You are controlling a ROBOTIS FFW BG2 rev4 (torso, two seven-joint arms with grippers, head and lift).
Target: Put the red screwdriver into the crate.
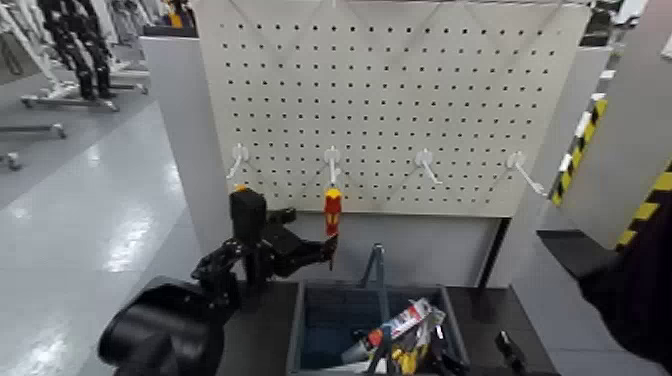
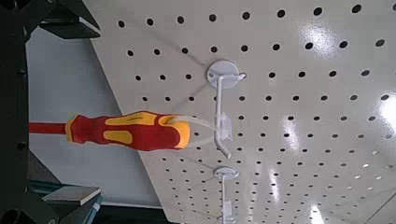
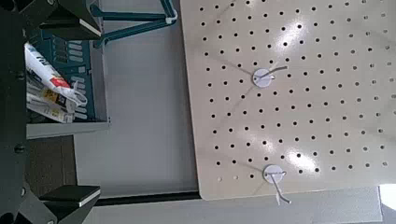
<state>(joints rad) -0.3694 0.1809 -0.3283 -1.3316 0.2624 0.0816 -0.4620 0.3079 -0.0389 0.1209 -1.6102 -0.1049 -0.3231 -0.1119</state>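
The red screwdriver [image 1: 332, 211] hangs handle-up from a white hook [image 1: 333, 160] on the pegboard, its thin shaft pointing down. In the left wrist view its red and yellow handle [image 2: 129, 132] lies at the hook and the shaft runs back between my fingers. My left gripper [image 1: 322, 254] [image 2: 58, 110] is open, with one finger on each side of the shaft, not touching it. The crate [image 1: 298, 322], dark grey with a blue inside and an upright handle frame [image 1: 377, 265], stands below and to the right. My right gripper [image 3: 58, 105] is open and empty, near the crate [image 3: 62, 125].
The white pegboard [image 1: 400, 90] carries several white hooks, the two on the right bare. The crate holds several tools and a white-and-red tube [image 1: 405, 320]. A black-and-yellow striped post [image 1: 580, 140] stands at the right. The grey floor spreads to the left.
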